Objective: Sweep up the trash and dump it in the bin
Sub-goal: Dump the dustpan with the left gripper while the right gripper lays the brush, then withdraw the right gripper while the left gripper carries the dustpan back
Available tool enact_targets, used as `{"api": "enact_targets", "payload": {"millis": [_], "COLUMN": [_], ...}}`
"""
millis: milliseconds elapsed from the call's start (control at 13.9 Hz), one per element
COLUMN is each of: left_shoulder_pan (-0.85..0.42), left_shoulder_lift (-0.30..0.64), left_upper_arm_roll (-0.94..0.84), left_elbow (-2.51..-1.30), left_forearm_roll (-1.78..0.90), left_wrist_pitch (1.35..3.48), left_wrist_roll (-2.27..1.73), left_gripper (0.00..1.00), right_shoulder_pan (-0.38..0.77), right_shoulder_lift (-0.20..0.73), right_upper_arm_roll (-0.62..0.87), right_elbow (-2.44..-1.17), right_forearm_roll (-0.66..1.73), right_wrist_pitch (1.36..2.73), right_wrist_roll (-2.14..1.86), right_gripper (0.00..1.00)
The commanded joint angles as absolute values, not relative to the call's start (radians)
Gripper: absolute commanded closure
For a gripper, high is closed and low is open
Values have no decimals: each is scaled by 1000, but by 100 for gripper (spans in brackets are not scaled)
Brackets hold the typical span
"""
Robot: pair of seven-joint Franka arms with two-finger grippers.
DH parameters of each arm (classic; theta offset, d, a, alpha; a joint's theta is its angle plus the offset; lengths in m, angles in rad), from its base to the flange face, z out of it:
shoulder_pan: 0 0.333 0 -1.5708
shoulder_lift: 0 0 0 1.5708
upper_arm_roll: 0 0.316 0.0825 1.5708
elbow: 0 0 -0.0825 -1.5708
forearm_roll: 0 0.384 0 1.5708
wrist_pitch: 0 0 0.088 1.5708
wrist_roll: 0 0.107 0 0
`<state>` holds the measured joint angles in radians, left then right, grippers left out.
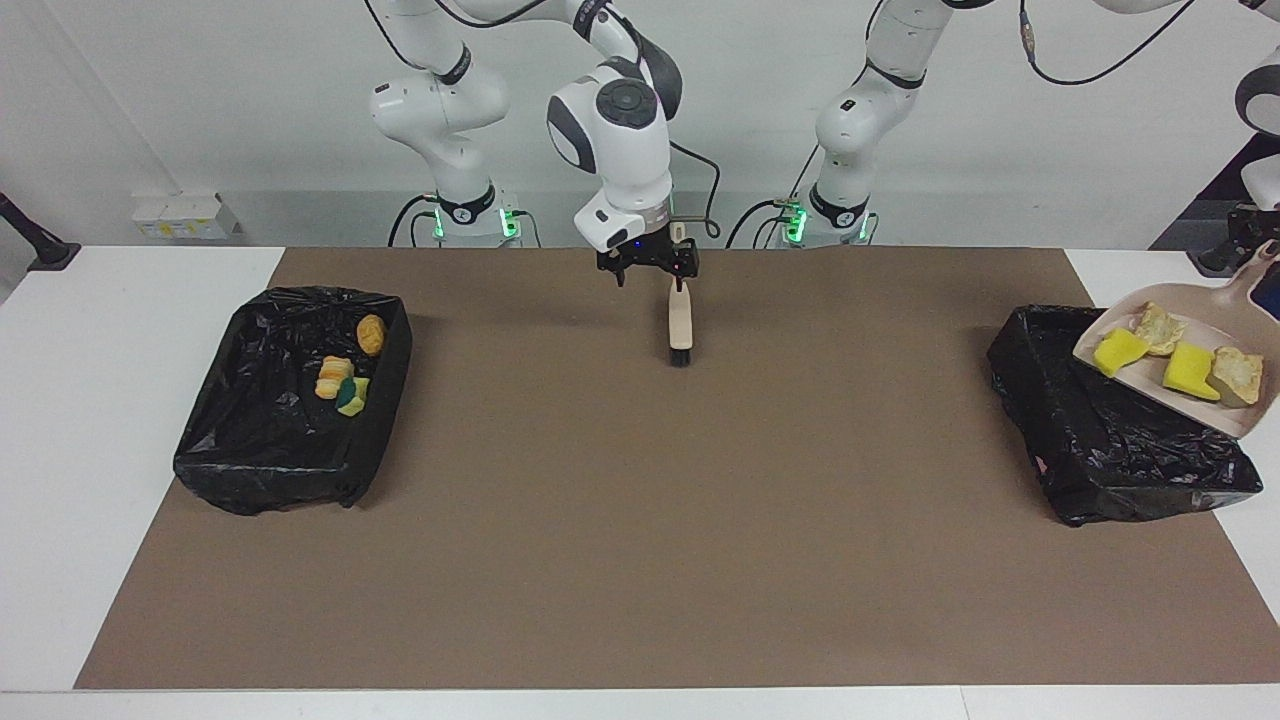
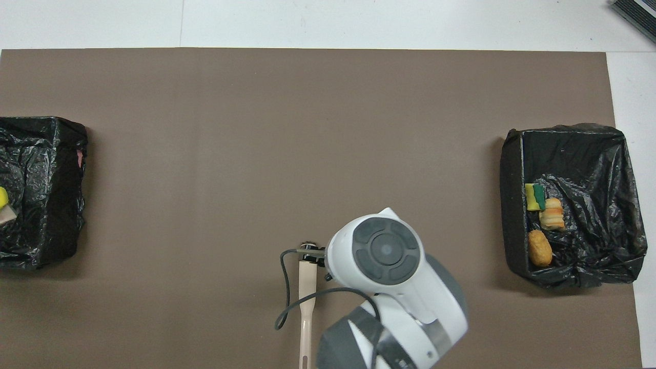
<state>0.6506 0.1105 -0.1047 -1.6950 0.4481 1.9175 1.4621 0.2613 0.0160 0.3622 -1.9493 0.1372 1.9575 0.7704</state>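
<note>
A dustpan [image 1: 1190, 375] hangs tilted over the black-lined bin [image 1: 1120, 450] at the left arm's end of the desk [image 1: 640, 560], its handle in the left gripper [image 1: 1250, 235] at the view's edge. Four trash scraps [image 1: 1185, 367] lie in it. The right gripper [image 1: 648, 268], fingers spread, hovers beside the brush [image 1: 680, 325] lying on the brown mat. The other bin [image 1: 290, 400] holds three more scraps.
</note>
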Motion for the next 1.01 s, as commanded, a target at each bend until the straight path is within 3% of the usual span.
{"api": "enact_targets", "payload": {"millis": [0, 433, 938], "left_shoulder_pan": [582, 508, 399], "left_shoulder_lift": [124, 126, 110], "left_upper_arm_roll": [-98, -101, -104], "left_elbow": [-1681, -1687, -1634], "left_forearm_roll": [589, 851, 1002], "left_wrist_pitch": [1975, 2002, 1927], "left_wrist_roll": [1512, 1529, 1589], "left_gripper": [100, 100, 100], "right_shoulder_pan": [149, -31, -41], "right_shoulder_lift": [11, 17, 20], "right_upper_arm_roll": [365, 351, 347], "right_elbow": [-1830, -1614, -1540], "right_forearm_roll": [135, 17, -107], "right_wrist_pitch": [1843, 1694, 1632], "right_wrist_roll": [663, 528, 445], "right_gripper": [0, 0, 0]}}
